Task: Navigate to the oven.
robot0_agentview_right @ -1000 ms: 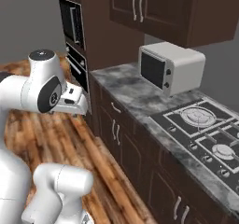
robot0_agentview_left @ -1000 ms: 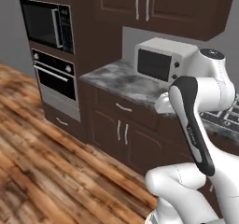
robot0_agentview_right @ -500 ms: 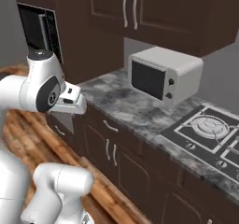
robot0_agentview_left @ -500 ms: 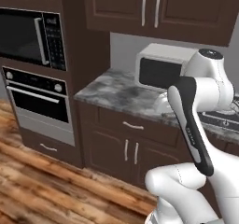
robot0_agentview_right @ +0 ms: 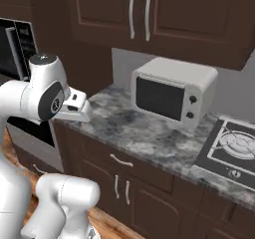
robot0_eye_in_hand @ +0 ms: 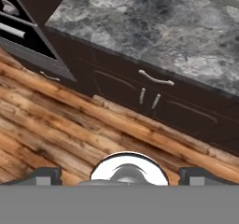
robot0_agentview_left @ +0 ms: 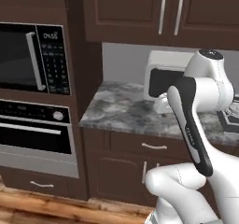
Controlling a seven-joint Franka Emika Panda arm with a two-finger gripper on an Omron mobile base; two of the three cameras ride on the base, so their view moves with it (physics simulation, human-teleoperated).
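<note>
At far left of the left base view, the oven [robot0_agentview_left: 33,134] sits under a black microwave [robot0_agentview_left: 30,57], silver bar handle across its dark window. Gripper [robot0_eye_in_hand: 119,174] fingertips stand wide apart over plank flooring [robot0_eye_in_hand: 56,120], beside a mottled grey stone counter [robot0_eye_in_hand: 154,27].

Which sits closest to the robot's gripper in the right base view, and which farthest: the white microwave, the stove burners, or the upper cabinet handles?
1. White microwave, on the counter just right of the gripper.
2. Upper cabinet handles, high above.
3. Stove burners, far right.
</note>
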